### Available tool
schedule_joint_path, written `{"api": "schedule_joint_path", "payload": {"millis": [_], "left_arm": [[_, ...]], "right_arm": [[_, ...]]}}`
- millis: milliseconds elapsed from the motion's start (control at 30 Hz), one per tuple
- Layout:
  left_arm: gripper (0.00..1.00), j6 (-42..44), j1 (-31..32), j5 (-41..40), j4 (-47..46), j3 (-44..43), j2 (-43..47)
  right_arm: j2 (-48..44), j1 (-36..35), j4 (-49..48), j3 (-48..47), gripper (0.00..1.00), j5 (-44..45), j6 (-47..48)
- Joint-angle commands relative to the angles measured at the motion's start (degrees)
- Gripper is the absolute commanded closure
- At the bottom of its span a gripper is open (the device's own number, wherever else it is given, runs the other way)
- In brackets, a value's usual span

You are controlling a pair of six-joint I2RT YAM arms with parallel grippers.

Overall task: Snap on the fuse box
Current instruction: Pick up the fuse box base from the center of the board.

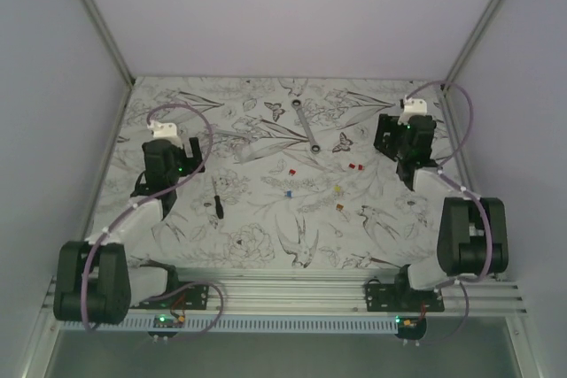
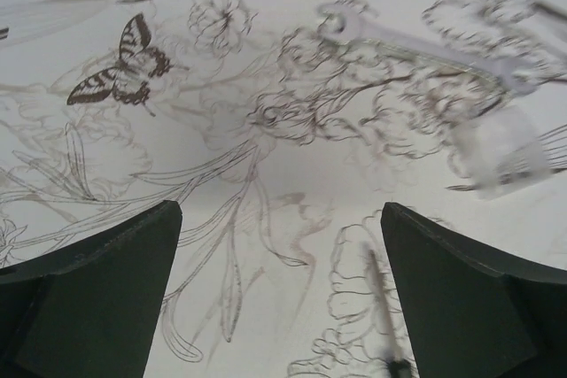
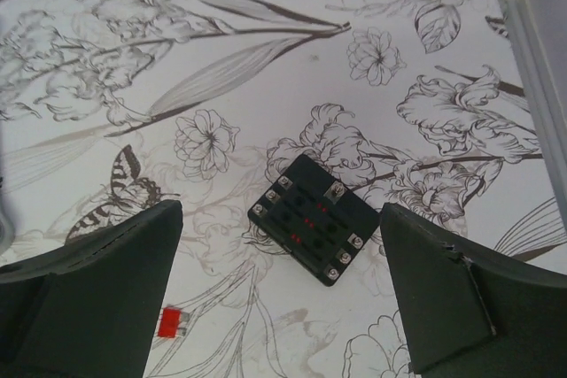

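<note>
Table-wide, saw a white cloth [image 1: 266, 219] printed with grey flowers, birds and butterflies, pale walls behind and at both sides. Found the fuse box [image 3: 306, 219] flat on that cloth directly under the right gripper [image 3: 282, 210], in the gap between its fingers and touching neither. Noted a squarish black body turned corner-on to the wrist camera, bright screw heads around its rim, small red bits in rows down the middle. Could not see it from above, under the right arm. Found both hands released: saw the right gripper spread wide on nothing, the left gripper [image 2: 282, 210] likewise over bare cloth. Spotted a silver wrench [image 1: 306, 124] ahead of the left gripper and to its right, well apart. Saw a blurred clear plastic cover [image 2: 500, 152] nearer that gripper, same side. Made out a slim black-handled screwdriver [image 1: 215, 201] just beside its right finger. Counted loose fuses [image 1: 354, 166], red, blue, yellow and orange, scattered between the grippers, plus one red fuse [image 3: 170, 323] close by a right-gripper finger. Could not read any lettering.
</note>
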State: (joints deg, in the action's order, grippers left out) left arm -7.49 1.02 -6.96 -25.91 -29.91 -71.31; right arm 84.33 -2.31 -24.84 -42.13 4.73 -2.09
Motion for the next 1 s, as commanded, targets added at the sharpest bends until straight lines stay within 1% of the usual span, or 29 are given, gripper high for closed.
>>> {"api": "schedule_joint_path", "payload": {"millis": [0,167,333,433,533,633,733,800,967], "left_arm": [[0.0,-4.55,-0.14,5.78,8.55,-1.38,5.09],[0.0,-5.58,-0.14,8.68,8.99,-0.94,6.63],[0.0,-6.08,-0.14,12.96,9.04,-1.66,5.4],[0.0,-6.37,-0.14,14.31,9.18,-2.16,4.35],[0.0,-6.7,-0.14,15.59,9.27,-2.47,3.76],[0.0,-6.92,-0.09,15.84,9.3,-2.53,3.77],[0.0,-7.26,-0.05,16.22,9.39,-2.61,3.81],[0.0,-7.54,-0.05,16.74,9.39,-2.73,3.77],[0.0,-8.13,-0.05,17.39,9.46,-2.87,3.91]], "right_arm": [[7.39,2.69,14.78,-7.78,0.0,-7.14,2.26],[16.84,5.16,22.1,-16.36,0.0,-14.49,5.22],[24.01,6.26,28.07,-24.4,0.0,-15.89,6.41],[25.9,6.26,28.86,-26.53,0.0,-15.58,6.78],[28.09,6.26,31.78,-29.67,0.0,-16.21,7.45],[29.0,6.26,34.56,-30.61,0.0,-17.79,7.79],[27.74,6.26,35.77,-29.06,0.0,-20.11,7.29],[26.07,6.22,35.72,-26.99,0.04,-20.87,7.0],[23.14,6.1,34.8,-22.84,0.12,-19.56,6.54]]}}
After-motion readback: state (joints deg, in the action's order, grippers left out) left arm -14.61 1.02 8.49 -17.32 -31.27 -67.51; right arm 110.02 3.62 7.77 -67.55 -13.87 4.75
